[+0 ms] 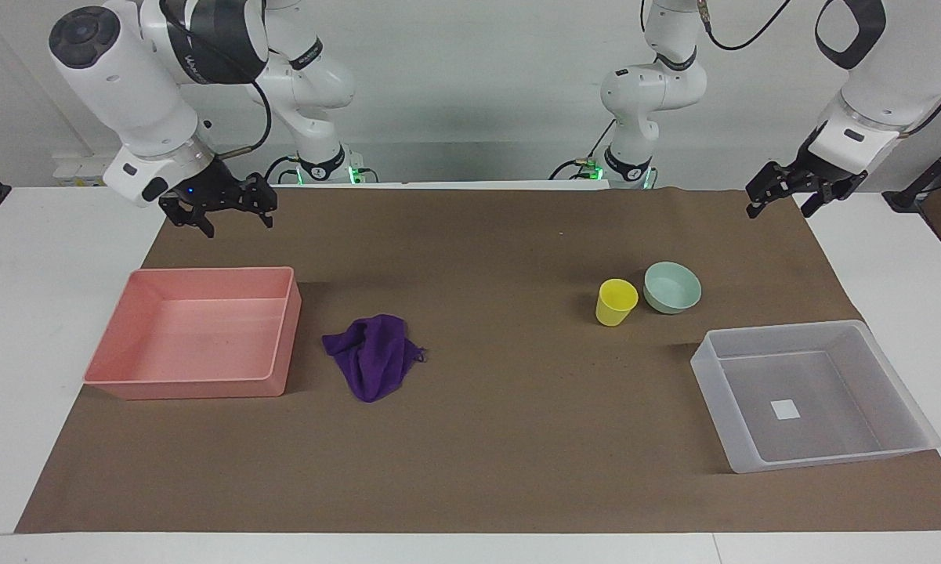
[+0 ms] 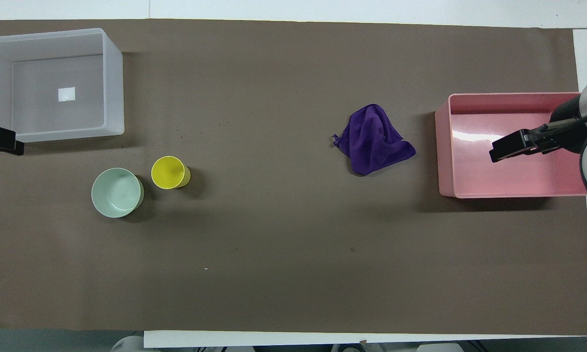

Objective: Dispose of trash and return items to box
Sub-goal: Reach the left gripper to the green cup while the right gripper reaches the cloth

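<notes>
The purple rag (image 1: 373, 354) lies crumpled on the brown mat beside the pink tray (image 1: 188, 388), toward the left arm's end from it; it also shows in the overhead view (image 2: 374, 139). The yellow cup (image 1: 616, 301) and the mint-green bowl (image 1: 671, 287) stand upright side by side, nearer to the robots than the translucent tub (image 1: 823, 458). The tub holds only its white sticker. My right gripper (image 1: 237, 225) hangs open and empty in the air over the pink tray (image 2: 508, 97). My left gripper (image 1: 779, 210) hangs open and empty over the mat's edge beside the tub (image 2: 112, 88).
The brown mat (image 1: 501, 439) covers most of the white table. The pink tray holds nothing. The cup (image 2: 168, 172) and bowl (image 2: 117, 192) stand a short gap apart. Both arm bases stand at the robots' edge of the table.
</notes>
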Motion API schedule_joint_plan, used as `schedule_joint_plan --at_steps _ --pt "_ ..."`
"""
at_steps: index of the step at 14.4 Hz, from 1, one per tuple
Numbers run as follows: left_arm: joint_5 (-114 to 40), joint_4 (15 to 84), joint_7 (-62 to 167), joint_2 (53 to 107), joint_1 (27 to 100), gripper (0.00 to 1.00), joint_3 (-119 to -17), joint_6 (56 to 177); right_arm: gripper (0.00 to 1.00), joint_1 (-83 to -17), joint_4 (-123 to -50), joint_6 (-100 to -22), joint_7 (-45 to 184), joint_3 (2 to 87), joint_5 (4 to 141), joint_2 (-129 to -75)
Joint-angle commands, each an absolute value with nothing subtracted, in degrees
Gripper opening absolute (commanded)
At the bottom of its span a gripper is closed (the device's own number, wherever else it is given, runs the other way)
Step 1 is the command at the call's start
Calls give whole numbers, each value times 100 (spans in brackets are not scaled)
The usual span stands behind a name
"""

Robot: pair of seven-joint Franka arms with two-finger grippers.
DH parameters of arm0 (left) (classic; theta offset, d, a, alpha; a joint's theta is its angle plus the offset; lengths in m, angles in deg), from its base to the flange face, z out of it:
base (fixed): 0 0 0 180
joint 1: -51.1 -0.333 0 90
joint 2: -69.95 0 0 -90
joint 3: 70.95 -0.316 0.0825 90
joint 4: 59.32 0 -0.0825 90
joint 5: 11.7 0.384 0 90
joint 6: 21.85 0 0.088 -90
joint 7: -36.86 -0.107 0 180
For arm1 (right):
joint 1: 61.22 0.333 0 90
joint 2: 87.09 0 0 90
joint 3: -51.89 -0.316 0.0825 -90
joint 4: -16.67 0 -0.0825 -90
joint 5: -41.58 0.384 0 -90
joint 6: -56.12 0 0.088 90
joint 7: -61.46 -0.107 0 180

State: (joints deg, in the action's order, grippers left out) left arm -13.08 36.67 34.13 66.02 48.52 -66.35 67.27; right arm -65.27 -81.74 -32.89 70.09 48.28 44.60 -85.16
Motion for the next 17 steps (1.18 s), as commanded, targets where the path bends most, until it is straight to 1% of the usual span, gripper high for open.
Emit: schedule_joint_plan --at_steps 1,3,4,5,8,9,11,12,14,16,17 --pt "-1206 3402 3440 6731 4899 100 -6629 6631 100 -6527 -8370 -3441 6936 4838 4536 -8366" --pt "-1206 3428 3431 6722 4890 100 -6629 6674 100 -6536 -8371 -3441 6945 4838 4536 -8366" --pt "-1206 3559 3413 6679 4899 100 -6620 6805 99 -6527 -8371 -3449 6928 4838 4536 -8366" --pt "-1206 3943 3431 6539 4899 100 -6620 7154 99 -6501 -8379 -3510 6919 4838 4536 -8366" --pt "-1214 5830 3720 5705 4907 100 -6602 8428 99 -6185 -8704 -4265 6673 4829 4554 -8445" --pt "-1214 6524 3747 5546 4908 100 -6594 8798 99 -6019 -8757 -4528 6586 4829 4554 -8558" --pt "-1214 7441 3756 5553 4908 100 -6585 9388 99 -5693 -8757 -4872 6305 4829 4554 -8822" --pt "-1214 7767 3773 5614 4942 100 -6576 9799 99 -5544 -8766 -5152 6191 4829 4554 -8980" --pt "-1214 8173 3940 5833 5022 100 -6576 10398 98 -5324 -8783 -5505 6067 4829 4554 -9305" --pt "-1214 8376 3984 6062 5057 99 -6567 10778 98 -5148 -8941 -6083 5988 4829 4545 -9543" --pt "-1223 8403 4324 6159 5231 70 -6576 10875 98 -5086 -9055 -6382 5961 4829 4554 -9631"
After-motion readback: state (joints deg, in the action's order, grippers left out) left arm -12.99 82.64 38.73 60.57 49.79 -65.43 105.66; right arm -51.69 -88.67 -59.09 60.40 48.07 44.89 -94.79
